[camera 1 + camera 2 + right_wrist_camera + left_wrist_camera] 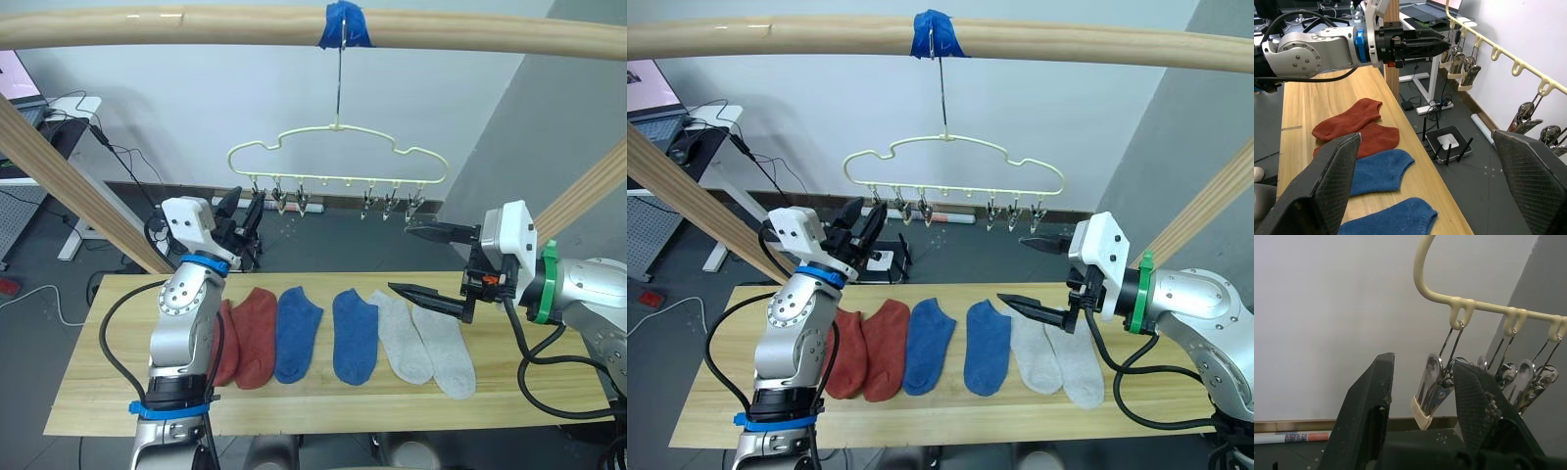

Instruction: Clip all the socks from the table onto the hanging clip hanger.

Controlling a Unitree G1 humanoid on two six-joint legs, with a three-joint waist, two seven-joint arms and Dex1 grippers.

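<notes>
While both grippers gape, left gripper (243, 209) reaches up beside the clip hanger (338, 152).

Six socks (333, 333) lie flat in a row on the plank table (88, 377), rust-red by the left gripper (243, 209), grey under the right gripper (419, 259). The cream clip hanger (338, 157) hangs above, leftmost clip just beyond the left fingers.

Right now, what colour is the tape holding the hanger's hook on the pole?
Blue tape, clearest in the left eye view.
</notes>
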